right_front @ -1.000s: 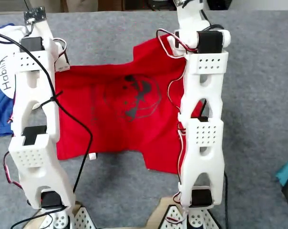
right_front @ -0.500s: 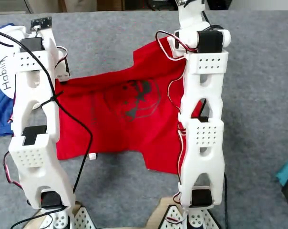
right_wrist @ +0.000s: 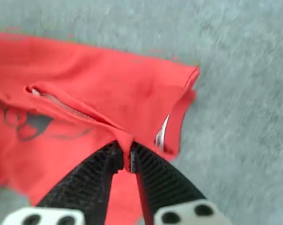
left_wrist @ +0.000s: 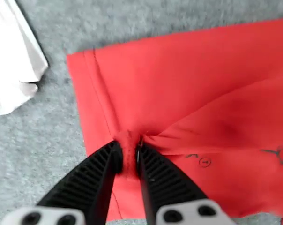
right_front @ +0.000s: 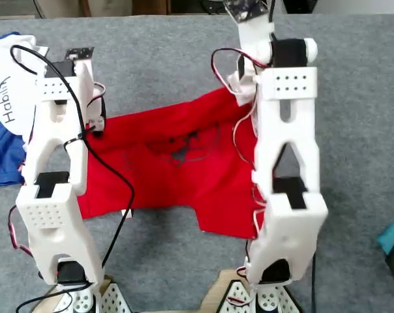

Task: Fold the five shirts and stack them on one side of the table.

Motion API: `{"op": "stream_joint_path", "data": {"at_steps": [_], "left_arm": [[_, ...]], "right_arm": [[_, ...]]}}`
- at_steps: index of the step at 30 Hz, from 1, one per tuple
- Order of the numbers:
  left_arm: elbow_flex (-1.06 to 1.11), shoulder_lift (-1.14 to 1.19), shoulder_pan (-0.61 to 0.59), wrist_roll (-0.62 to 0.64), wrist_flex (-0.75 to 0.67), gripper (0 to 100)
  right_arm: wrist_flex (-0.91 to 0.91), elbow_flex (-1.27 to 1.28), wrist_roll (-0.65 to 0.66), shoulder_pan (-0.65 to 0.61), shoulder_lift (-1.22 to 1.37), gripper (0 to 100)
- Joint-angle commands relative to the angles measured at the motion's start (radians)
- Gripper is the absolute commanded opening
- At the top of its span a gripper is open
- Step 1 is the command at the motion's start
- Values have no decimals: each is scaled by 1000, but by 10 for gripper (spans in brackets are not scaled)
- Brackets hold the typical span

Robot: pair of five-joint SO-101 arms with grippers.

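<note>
The red cotton T-shirt (right_front: 177, 176) lies spread across the middle of the grey felt-covered table (right_front: 353, 130), between the two arms. Its far edge is lifted and creased. It carries a dark printed graphic (right_front: 187, 147) on the chest and a small white tag (right_front: 126, 213) at the near hem. The left gripper (left_wrist: 127, 151) is clamped on a pinch of red fabric near a stitched hem. The right gripper (right_wrist: 125, 152) is clamped on a fold beside the collar. A white cloth (right_front: 11, 98) with dark lettering and a blue cloth (right_front: 1, 156) lie at the table's left edge.
</note>
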Motion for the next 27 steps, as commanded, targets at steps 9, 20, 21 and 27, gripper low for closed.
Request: {"op": "stream_joint_path", "data": {"at_steps": [9, 20, 21, 27], "left_arm": [[203, -24, -34, -72, -63, 19], [503, -196, -57, -178, -146, 19], [529, -216, -57, -178, -158, 19], [632, -317, -51, -199, -176, 19]], "right_arm": [[-98, 549, 8, 16, -384, 5], [-244, 958, 15, 150, -619, 5], [-244, 980, 26, 157, -630, 5], [-245, 1058, 44, 209, -690, 5]]}}
